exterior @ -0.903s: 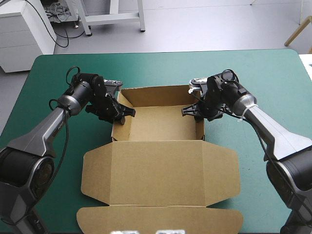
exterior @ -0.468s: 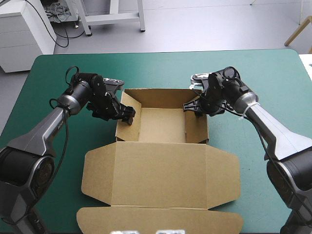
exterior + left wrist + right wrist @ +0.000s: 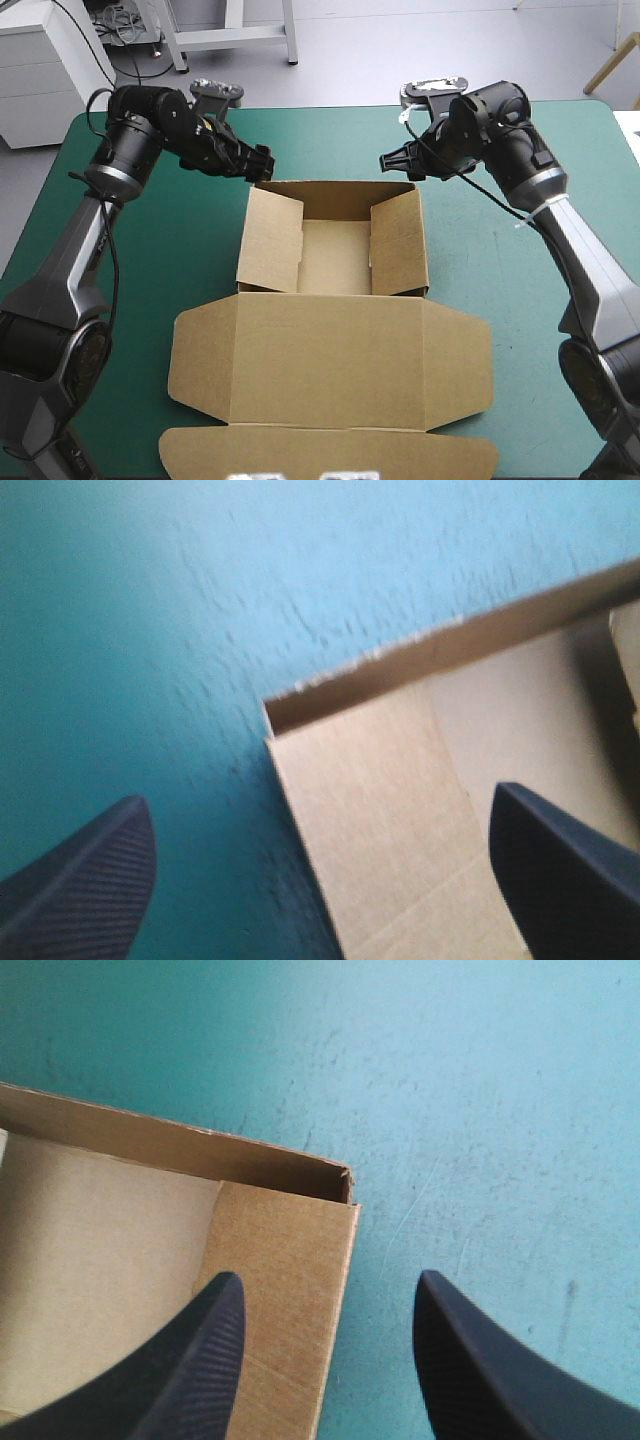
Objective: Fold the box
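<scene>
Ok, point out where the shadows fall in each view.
High view: soft, even light, only thin shadows along the edges of the box. Left wrist view: the shade falls on the inner face of the box's far wall, ahead of the open left claw. Right wrist view: the far wall's inner face is shaded; no glare on the cover.

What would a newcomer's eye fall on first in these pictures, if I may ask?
First, the brown cardboard box at the middle of the teal-green table cover: an open tray with both side walls raised and its wide lid lying flat toward the near edge. Next, the black-fingered left claw and right claw, each open and hovering over a far corner of the tray, neither holding it.
</scene>
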Motion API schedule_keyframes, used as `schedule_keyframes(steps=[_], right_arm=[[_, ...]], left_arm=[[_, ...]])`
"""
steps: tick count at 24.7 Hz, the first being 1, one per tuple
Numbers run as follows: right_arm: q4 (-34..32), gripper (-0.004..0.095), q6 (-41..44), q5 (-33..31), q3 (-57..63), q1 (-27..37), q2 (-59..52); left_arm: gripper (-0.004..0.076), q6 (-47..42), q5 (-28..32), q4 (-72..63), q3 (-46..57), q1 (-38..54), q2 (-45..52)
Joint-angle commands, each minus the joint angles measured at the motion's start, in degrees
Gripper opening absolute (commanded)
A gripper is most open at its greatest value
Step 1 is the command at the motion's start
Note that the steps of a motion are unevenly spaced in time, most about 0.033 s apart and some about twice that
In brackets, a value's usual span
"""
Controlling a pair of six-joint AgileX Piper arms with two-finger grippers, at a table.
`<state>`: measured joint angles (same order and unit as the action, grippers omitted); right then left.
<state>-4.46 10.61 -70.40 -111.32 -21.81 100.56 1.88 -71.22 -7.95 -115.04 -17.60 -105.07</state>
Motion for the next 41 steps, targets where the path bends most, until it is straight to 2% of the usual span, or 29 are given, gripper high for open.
schedule_keyframes(steps=[1, 4, 6, 10, 11, 14, 18, 22, 29, 35, 38, 41], right_arm=[[-1.13, 0.0482, -0.57, 1.43, -2.40, 0.36, -4.81], [-0.90, 0.0482, -0.45, 1.43, -2.40, 0.36, -5.56], [-0.78, 0.0482, 0.51, 1.43, -2.40, 0.36, -5.66], [0.83, 0.0482, 1.31, 1.43, -2.40, 0.36, -5.29], [1.48, 0.0482, 1.31, 1.43, -2.40, 0.36, -5.10], [1.99, 0.0482, 1.31, 1.43, -2.18, 0.36, -4.27], [2.02, 0.0482, 1.31, 1.43, 2.95, 0.36, -2.49], [3.23, 0.0482, 1.37, 1.43, 8.43, 0.36, -0.51], [8.01, 0.0482, 1.25, 1.43, 11.88, 0.36, 5.50], [8.40, 0.0474, -0.02, 1.43, 11.98, 0.36, 7.65], [7.80, 0.0359, -2.55, 1.46, 11.98, 0.36, 7.80], [7.45, 0.0136, -2.66, 1.46, 11.98, 0.36, 7.80]], left_arm=[[0.0582, 0.04, -3.01, 2.72, -7.90, -0.01, 3.70], [0.0459, 0.04, -3.01, 5.72, -9.43, -0.01, 6.04], [0.0339, 0.04, -3.01, 7.61, -9.43, -0.01, 7.85], [0.0027, 0.42, -3.01, 8.88, -8.37, -0.01, 12.29], [-0.0005, 1.63, -3.01, 8.74, -7.39, -0.01, 13.74], [-0.0010, 3.61, -3.01, 7.95, -0.39, -0.01, 21.11], [-0.0010, 5.85, -3.01, 11.72, 17.84, -0.01, 33.76], [-0.0010, 8.05, -1.84, 7.95, 33.56, -0.01, 43.56], [-0.0010, 9.17, 6.06, 6.24, 57.65, -0.01, 59.77], [-0.0010, 9.17, 11.73, 5.68, 70.00, -0.01, 67.10], [-0.0010, 9.07, 13.34, 5.55, 76.26, -0.01, 70.51], [-0.0010, 9.07, 13.62, 5.55, 80.31, -0.01, 72.62]])
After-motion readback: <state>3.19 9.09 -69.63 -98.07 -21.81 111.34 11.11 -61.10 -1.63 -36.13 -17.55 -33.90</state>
